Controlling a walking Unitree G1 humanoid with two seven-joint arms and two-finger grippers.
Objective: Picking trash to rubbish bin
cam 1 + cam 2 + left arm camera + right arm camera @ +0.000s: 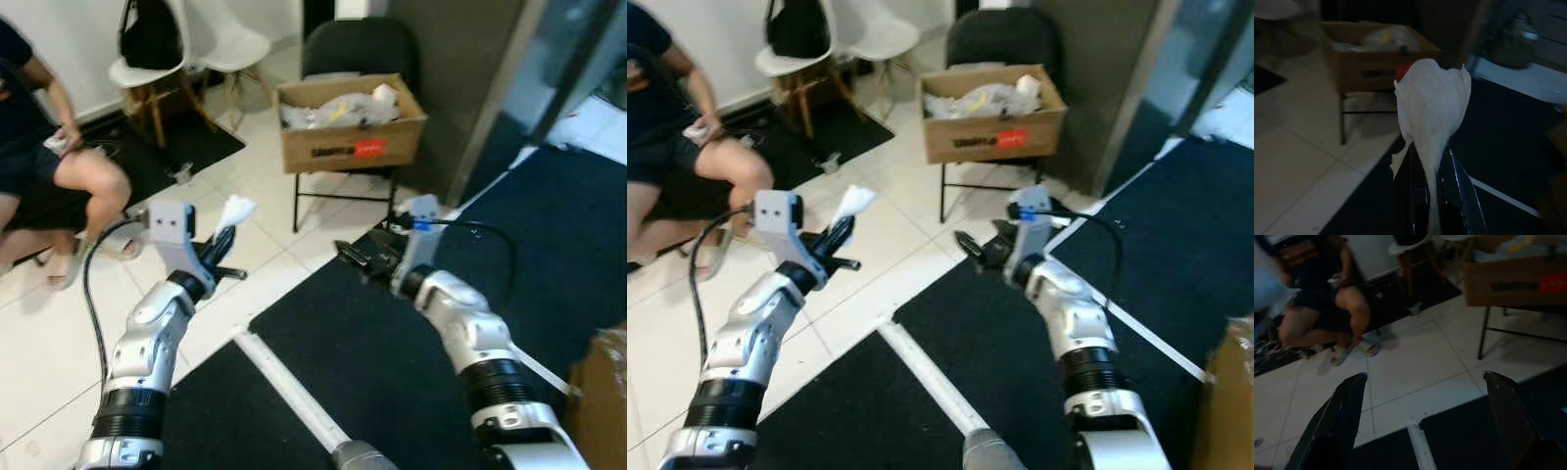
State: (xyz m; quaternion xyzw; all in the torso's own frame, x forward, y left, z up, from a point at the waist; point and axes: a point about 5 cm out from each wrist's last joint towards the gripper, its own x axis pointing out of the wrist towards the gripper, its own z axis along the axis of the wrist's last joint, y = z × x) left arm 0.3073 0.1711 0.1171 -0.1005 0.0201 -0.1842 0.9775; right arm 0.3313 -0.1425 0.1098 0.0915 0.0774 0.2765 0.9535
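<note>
Left hand [217, 257] pinches a white tissue [235, 210] (right hand [355, 257] spread).

Ahead of the left claw [223, 253], bare white floor [265, 220] lies open up to the black chair [343, 59] bearing the cardboard box [351, 122]. A seated person [49, 166] blocks its outer side; the right claw [358, 257] hangs beside it, apart.

We count one cardboard box [351, 127] of trash, one black folding chair [355, 49] under it, two white chairs [196, 44], one seated person [49, 166], and one white tissue [1432, 105].
</note>
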